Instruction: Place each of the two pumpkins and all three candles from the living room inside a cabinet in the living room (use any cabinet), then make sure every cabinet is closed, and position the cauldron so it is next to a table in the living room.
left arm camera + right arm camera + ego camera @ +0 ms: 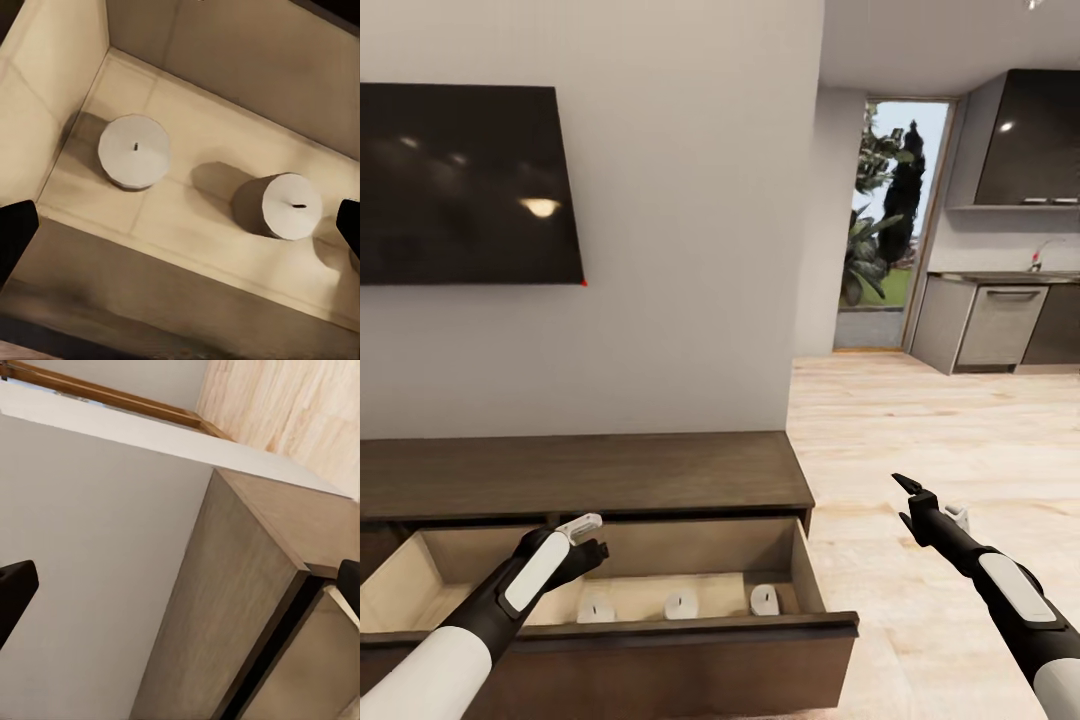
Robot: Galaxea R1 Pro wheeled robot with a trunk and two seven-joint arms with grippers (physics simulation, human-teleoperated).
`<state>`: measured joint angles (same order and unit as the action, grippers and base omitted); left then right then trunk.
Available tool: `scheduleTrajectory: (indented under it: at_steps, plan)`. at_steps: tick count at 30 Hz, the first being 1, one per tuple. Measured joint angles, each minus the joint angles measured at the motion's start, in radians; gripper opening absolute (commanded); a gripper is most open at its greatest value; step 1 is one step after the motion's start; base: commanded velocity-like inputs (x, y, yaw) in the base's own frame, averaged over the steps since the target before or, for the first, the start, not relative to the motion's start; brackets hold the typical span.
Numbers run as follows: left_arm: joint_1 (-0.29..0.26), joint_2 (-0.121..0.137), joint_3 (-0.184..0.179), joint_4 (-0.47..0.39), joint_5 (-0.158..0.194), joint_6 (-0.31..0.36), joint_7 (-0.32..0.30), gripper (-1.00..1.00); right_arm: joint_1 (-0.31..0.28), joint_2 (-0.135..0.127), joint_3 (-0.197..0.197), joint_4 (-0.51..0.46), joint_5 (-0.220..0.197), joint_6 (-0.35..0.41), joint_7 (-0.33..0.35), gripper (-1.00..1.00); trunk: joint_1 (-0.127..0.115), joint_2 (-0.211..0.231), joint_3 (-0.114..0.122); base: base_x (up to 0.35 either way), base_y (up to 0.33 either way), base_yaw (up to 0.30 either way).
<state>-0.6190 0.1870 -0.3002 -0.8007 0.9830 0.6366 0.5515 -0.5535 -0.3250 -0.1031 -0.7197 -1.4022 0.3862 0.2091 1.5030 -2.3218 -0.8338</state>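
Candles point(681, 603): I count all three in a row in the open drawer point(812, 585) of the cabinet point(580, 472), at my 12 o'clock low. Left gripper point(592, 550) hangs over them spread wide, empty; right gripper point(909, 490) at 2 o'clock, also wide, empty. Pumpkins, drawer closing and cauldron look still to do.

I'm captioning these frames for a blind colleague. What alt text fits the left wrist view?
Looking down into an open light-wood drawer holding two short pale candles, one near a corner and another beside it, each casting a shadow. The left gripper's dark fingertips sit spread at the frame edges, empty.
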Motion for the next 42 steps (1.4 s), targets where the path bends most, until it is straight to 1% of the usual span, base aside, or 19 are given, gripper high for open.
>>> scheduleTrajectory:
  at_steps: [32,42]
  plan:
    - [0.000,-0.004,0.000,0.000,0.000,0.000,0.000,1.00,0.000,0.001,0.000,0.000,0.000,0.001,0.002,1.00,-0.122,0.224,0.100,-0.331,0.000,0.000]
    - [0.000,-0.002,0.000,0.001,0.006,0.000,0.000,1.00,0.000,0.001,0.000,-0.001,0.001,0.001,0.003,1.00,-0.161,0.294,0.132,-0.338,0.000,0.000]
